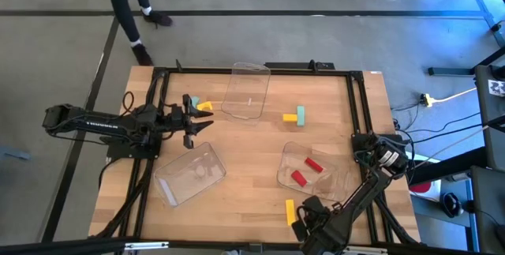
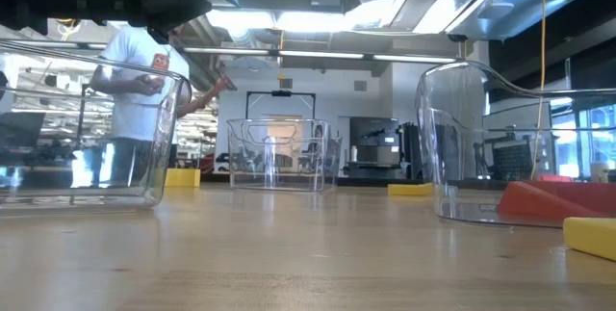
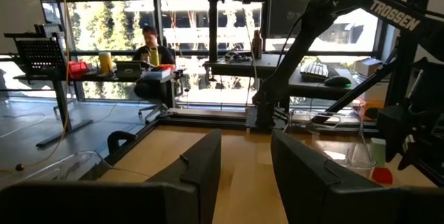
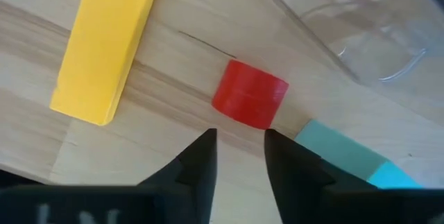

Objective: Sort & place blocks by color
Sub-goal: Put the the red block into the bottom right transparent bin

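Note:
My right gripper (image 4: 239, 156) is open and points down near the table's near edge (image 1: 304, 222). A small round red block (image 4: 250, 93) lies on the wood just beyond its fingertips, untouched. Beside it lie a yellow bar (image 4: 104, 44) (image 1: 289, 210) and a mint block (image 4: 347, 156). Two red blocks (image 1: 305, 170) lie in the right clear tray (image 1: 335, 178). A yellow and mint pair (image 1: 297, 115) rests mid-table. A mint block (image 1: 189, 101) and a yellow piece (image 1: 205, 106) lie by my left gripper (image 1: 207, 121), which is open (image 3: 246, 161) and raised level.
A clear tray (image 1: 246, 89) stands near the far edge and another (image 1: 191, 174) lies left of centre. Dark frame rails (image 1: 357, 105) border the table. A person's legs (image 1: 130, 2) stand beyond the far left corner. Bare wood (image 1: 252, 148) lies between the trays.

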`<action>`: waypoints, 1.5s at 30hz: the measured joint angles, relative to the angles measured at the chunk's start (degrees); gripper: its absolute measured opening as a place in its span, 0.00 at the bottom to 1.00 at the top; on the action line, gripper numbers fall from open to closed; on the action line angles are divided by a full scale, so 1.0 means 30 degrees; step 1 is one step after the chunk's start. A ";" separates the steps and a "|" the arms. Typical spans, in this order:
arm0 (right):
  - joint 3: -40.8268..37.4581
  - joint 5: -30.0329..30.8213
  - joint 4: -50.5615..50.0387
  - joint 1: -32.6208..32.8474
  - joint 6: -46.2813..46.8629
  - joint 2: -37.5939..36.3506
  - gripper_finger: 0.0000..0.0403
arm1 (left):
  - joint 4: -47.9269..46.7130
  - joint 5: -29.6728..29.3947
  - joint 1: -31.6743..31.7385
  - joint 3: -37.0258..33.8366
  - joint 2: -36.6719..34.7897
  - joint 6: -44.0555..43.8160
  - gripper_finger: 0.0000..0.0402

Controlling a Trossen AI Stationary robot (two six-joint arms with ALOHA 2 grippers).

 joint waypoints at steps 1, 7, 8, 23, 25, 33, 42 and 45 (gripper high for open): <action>0.0000 0.0000 0.0010 0.0000 0.0000 0.0000 0.33 | -0.0006 -0.0001 0.0000 0.0000 -0.0002 0.0000 0.30; 0.0000 0.0419 -0.0007 0.0000 -0.0071 0.0000 0.53 | -0.0022 -0.0001 0.0000 0.0000 -0.0003 -0.0007 0.30; 0.0000 0.0437 0.0000 0.0000 -0.0083 0.0000 0.56 | -0.0029 -0.0001 0.0000 0.0000 -0.0003 -0.0007 0.30; 0.0000 -0.0208 0.0036 -0.0029 0.2458 0.0000 0.64 | -0.0036 0.0001 0.0000 0.0000 -0.0003 -0.0017 0.30; 0.0000 -0.0161 -0.0119 -0.0036 0.3316 0.0000 0.64 | -0.0036 -0.0001 0.0000 0.0000 -0.0003 -0.0022 0.30; -0.0001 0.0901 -0.0298 -0.0029 0.4597 0.0489 0.64 | -0.0036 -0.0001 0.0000 0.0000 -0.0003 -0.0029 0.30; -0.0015 0.0801 -0.0816 -0.0029 0.4532 0.1392 0.64 | -0.0036 -0.0001 0.0004 0.0000 0.0001 -0.0474 0.30; -0.0015 0.0801 -0.0797 -0.0029 0.4532 0.1603 0.64 | -0.0036 -0.0001 0.0000 0.0000 0.0002 -0.0474 0.30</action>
